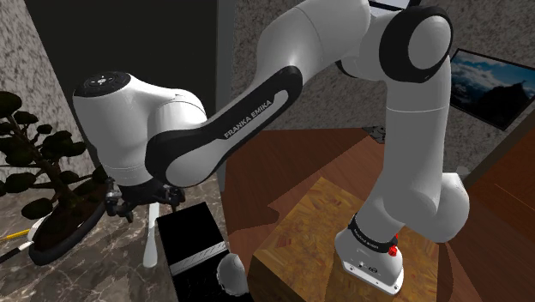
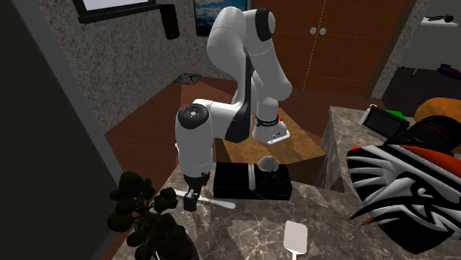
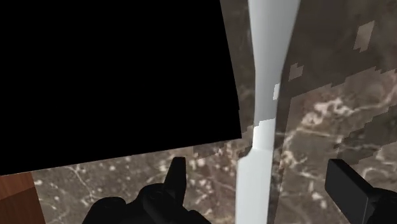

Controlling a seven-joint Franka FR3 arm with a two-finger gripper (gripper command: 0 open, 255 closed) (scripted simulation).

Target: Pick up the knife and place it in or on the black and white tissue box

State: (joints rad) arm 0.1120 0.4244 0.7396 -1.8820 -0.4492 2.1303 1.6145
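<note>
- The knife point(image 3: 264, 76) lies flat on the marble tabletop point(image 3: 331, 114), a pale thin strip running just beside the black tissue box point(image 3: 114, 76); from the wrist view you cannot tell whether the two touch
- The end effector point(image 3: 257, 175) is wide open and straddles the knife near its narrow waist, with neither finger touching it, so nothing is held yet
- Your main risk is the grasp: the knife is thin and flat on a hard surface, so closing too high would probably squeeze air or skid it aside, while going too low would drive the fingertips into the stone
- The box-side finger point(image 3: 175, 172) sits very near the box's edge, so drifting that way would likely shove the box and move your target
- A clasp away from the balance point may let the knife tilt or swing as it lifts
- The plant point(image 1: 34, 163) stands near the wrist in the shoulder view, so a wide lift-off could brush its branches
- A round grey thing point(image 2: 267, 161) sits on the box top; a knife set against it may slide off
</note>
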